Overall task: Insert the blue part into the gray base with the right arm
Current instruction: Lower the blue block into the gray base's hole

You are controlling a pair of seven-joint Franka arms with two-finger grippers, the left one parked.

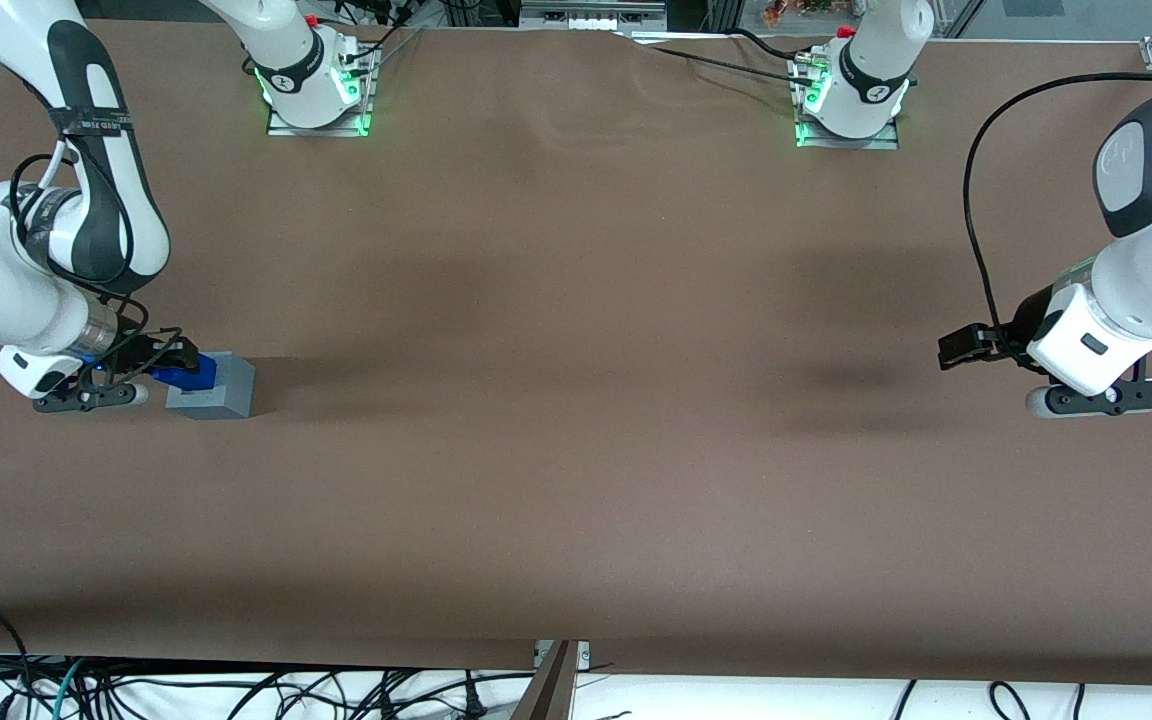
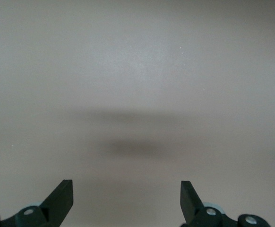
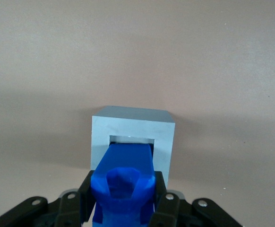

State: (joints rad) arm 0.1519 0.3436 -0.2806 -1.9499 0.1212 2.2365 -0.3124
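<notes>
Tool point(image 3: 123, 208) clamped on blue part point(image 3: 124, 175), its tip entering gray base point(image 3: 133, 127) recess; keep it square, press straight, gently

The right arm point(image 1: 36, 230) was seen as white with dark grey caps, a silver wrist band and black cables; the gripper point(image 1: 171, 362) was black, screws showing.

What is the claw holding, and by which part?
The claw grips the blue part by the sides of its knobbly end, with the other end at the base's recess.
</notes>
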